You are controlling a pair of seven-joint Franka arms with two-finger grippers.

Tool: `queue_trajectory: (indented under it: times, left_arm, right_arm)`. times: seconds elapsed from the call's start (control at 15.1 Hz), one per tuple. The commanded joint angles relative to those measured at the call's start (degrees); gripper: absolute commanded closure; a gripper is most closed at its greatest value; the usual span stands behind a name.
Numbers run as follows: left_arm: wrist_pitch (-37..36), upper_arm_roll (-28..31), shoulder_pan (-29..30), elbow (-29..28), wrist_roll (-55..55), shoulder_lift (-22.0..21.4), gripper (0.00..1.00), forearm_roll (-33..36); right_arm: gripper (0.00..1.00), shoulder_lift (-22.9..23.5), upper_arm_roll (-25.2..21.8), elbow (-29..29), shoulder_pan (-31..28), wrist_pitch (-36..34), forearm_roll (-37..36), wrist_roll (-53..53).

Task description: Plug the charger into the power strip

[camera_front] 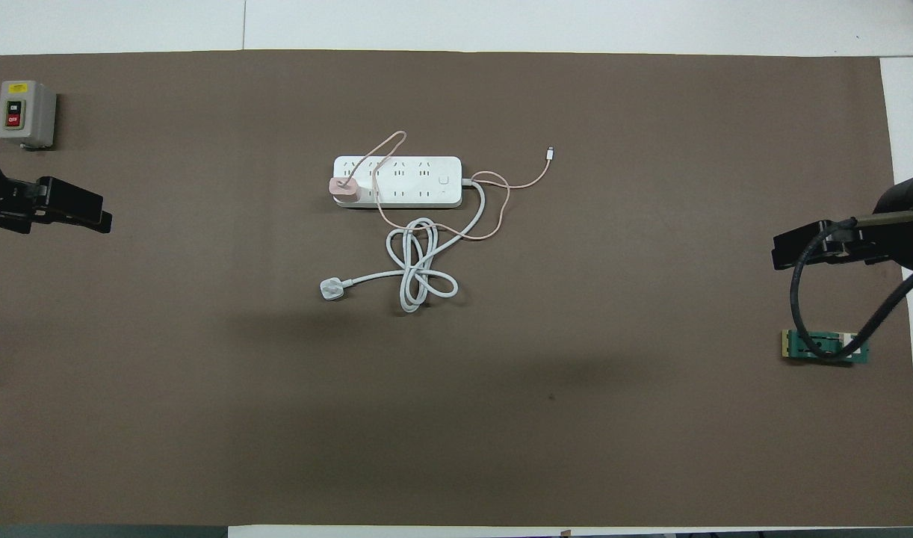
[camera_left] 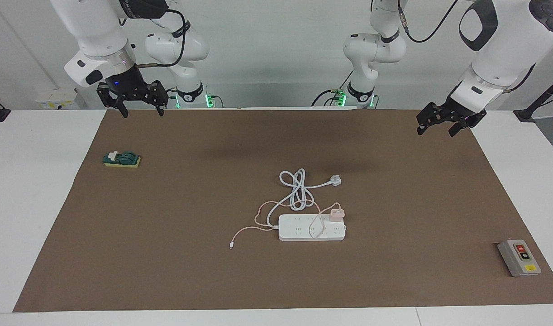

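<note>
- Brown paper mat [camera_left: 168, 235] covering most of the white table [camera_left: 32, 181], with everything else lying on it.
- Left gripper [camera_left: 444, 126], black and two-fingered on its white arm, hangs over the mat's edge at the left arm's end of the table; it is spread wide and grasps nothing. The overhead view shows it [camera_front: 90, 217] over bare mat beside the grey switch box.
- Right gripper [camera_left: 140, 108] hangs over the mat's edge at the right arm's end, about midway along it, likewise released and empty.
- Flat white rectangular power strip [camera_left: 303, 228] with two rows of outlets lies near the middle of the mat.
- Thick white cord [camera_left: 297, 192] runs from the strip in a loose coil toward the robots and ends in a white three-pin plug [camera_left: 335, 180] lying on the mat.
- Grey switch box [camera_left: 518, 258] with red and black buttons and a yellow label sits at the left arm's end, farther from the robots than the strip.
- Green block on a yellow base [camera_left: 121, 159] sits at the right arm's end, nearer to the robots.
- Small pale pink cube-shaped charger [camera_left: 336, 213] stands seated on the strip's end socket, in the row nearer the robots.
- Thin pink cable [camera_left: 258, 217] loops from the charger across the strip to a small white connector [camera_left: 231, 246] on the mat.
</note>
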Motion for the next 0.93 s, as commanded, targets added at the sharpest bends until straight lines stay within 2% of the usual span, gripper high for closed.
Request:
queue_trajectory:
  times: [0.0, 0.4, 0.53, 0.86]
  left_arm:
    - [-0.47, -0.08, 0.2, -1.84, -0.78, -1.7, 0.0, 0.11]
    - [-0.38, 0.01, 0.64, -1.85, -0.86, -1.7, 0.0, 0.2]
    - [-0.55, 0.01, 0.64, -1.58, -1.39, -1.61, 0.0, 2.29]
    - [-4.77, -0.6, -0.33, -2.11, -6.92, -3.19, 0.0, 3.45]
  right_arm:
    - [0.0, -1.16, 0.17, -1.14, -0.67, 0.46, 1.12, 0.45]
    - [0.0, -1.16, 0.26, -1.14, -0.58, 0.46, 1.12, 0.36]
    - [0.0, -1.16, 0.26, -1.14, -0.5, 0.46, 1.12, 0.36]
    - [0.0, -1.16, 0.17, -1.14, -0.49, 0.46, 1.12, 0.36]
